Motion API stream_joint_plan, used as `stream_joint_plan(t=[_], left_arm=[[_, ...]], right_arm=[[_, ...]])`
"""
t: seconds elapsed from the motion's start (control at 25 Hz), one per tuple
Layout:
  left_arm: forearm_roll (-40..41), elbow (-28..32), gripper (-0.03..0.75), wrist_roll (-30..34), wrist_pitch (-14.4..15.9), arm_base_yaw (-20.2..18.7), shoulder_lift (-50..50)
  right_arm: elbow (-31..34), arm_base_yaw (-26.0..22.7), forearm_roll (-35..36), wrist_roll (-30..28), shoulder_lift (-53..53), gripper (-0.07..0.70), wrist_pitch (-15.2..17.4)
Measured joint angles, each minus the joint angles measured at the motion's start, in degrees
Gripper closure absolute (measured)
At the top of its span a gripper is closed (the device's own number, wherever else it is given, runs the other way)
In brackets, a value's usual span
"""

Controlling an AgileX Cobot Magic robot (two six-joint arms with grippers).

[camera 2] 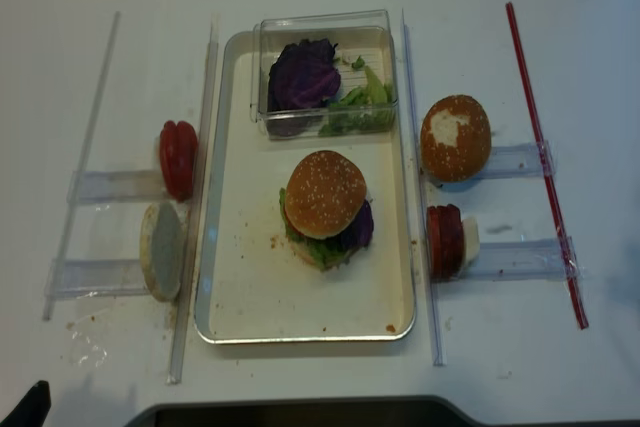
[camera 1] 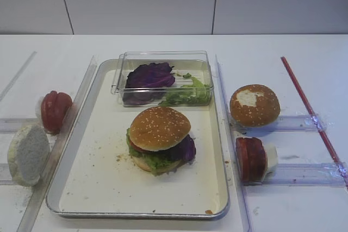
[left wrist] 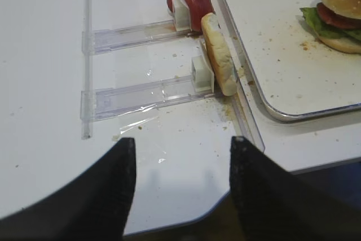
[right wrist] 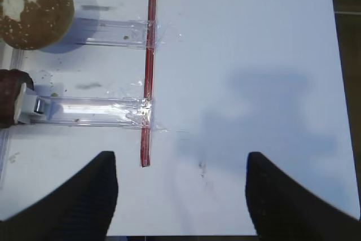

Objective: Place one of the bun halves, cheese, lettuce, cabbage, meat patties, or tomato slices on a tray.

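Sesame-speckled bun top (camera 1: 160,127) tops the burger's layers; both end effectors hang part open, empty.

bun top (camera 1: 160,127) on lettuce (camera 1: 157,160), mid tray (camera 1: 98,188), box (camera 1: 162,77) behind

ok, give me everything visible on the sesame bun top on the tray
The sesame bun top is a domed, golden-brown half, evenly seeded, glossy and intact. It sits slightly tilted on a stacked burger, over a red slice, purple cabbage and lettuce, with a bottom bun beneath. The stack stands mid-floor on the metal tray, below the clear box. Nothing grips it.
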Motion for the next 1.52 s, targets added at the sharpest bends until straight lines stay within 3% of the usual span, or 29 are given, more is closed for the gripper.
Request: stream_joint_plan(t=[0.72,0.84,1.08,1.32,1.52], left_arm=[[0.0,0.0,0.358,0.0,0.0,0.0,0.0],[0.0,0.0,0.358,0.0,0.0,0.0,0.0],[0.0,0.0,0.358,0.0,0.0,0.0,0.0],[0.0,0.0,0.358,0.0,0.0,0.0,0.0],[0.0,0.0,0.358,0.0,0.0,0.0,0.0]], right_arm=[[16.6,0.0,0.8,-4.3,-35.0,0.124,1.1],[19.1,0.0,2.0,-5.0,-39.5,0.124,-0.2],[23.7,0.0,7.0,-7.0,-40.7,0.124,-4.4],[24.5,0.0,11.8,-11.8,-40.7,0.124,-5.8],[25.2,0.0,11.7,-12.3,-40.7,0.124,-5.8]])
